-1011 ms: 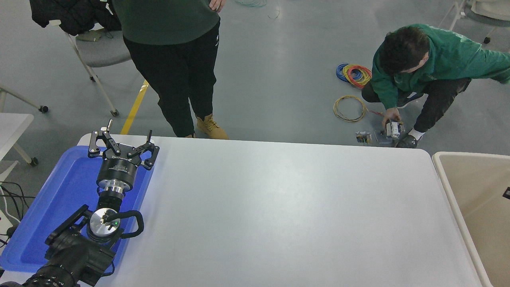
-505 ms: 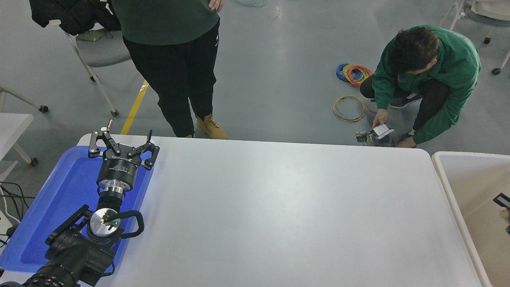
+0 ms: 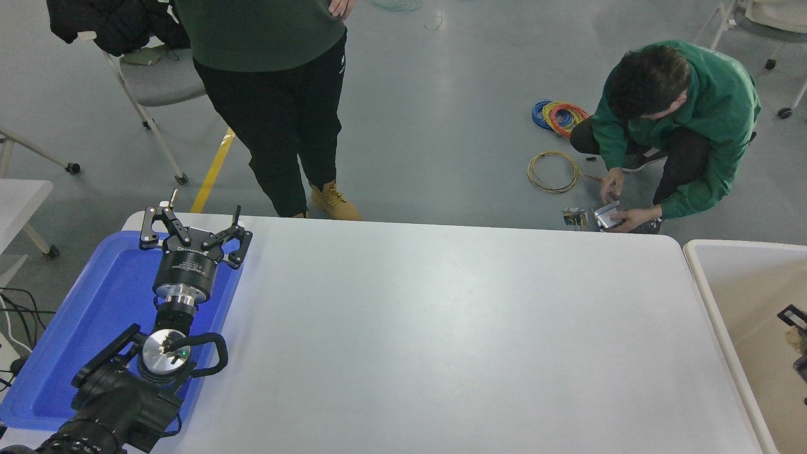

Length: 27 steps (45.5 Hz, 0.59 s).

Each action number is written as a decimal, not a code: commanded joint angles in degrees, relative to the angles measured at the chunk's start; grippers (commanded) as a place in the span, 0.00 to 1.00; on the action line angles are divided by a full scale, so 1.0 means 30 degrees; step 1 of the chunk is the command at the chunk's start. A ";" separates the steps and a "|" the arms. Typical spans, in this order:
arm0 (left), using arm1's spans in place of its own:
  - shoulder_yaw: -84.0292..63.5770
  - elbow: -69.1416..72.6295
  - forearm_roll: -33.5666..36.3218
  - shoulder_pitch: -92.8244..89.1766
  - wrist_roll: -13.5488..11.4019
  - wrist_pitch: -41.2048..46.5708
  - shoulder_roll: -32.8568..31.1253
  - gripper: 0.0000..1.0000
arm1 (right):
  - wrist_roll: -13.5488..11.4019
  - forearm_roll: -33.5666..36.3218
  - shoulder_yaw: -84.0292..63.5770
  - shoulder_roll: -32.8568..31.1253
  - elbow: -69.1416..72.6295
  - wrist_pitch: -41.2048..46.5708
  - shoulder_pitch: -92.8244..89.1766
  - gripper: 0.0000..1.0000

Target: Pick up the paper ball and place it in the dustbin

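Right pincer poking in at the frame edge over the dustbin; grip state unreadable; tan paper ball sitting between its fingers; left pincer resting spread wide above the blue tray.

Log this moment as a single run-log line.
left gripper: open, parked over blue tray | right gripper: at right edge over dustbin, paper ball between its fingers | table
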 commanded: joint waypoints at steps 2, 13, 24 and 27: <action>0.0000 0.0000 0.0000 0.0000 0.0000 0.0010 -0.0008 1.00 | -0.0012 0.0019 0.0470 0.0002 -0.0002 -0.0121 0.0183 0.99; 0.0000 0.0000 0.0000 0.0000 0.0000 0.0010 -0.0008 1.00 | -0.0012 0.0019 0.0528 0.0031 0.0232 0.0142 0.1470 1.00; 0.0000 0.0000 0.0000 0.0000 0.0000 0.0010 0.0021 1.00 | -0.0012 0.0077 0.0529 0.0119 0.0290 0.0201 0.4136 1.00; 0.0000 0.0000 0.0000 0.0000 0.0000 0.0010 0.0021 1.00 | -0.0012 0.0106 0.0907 0.0031 0.0466 0.0201 0.4839 1.00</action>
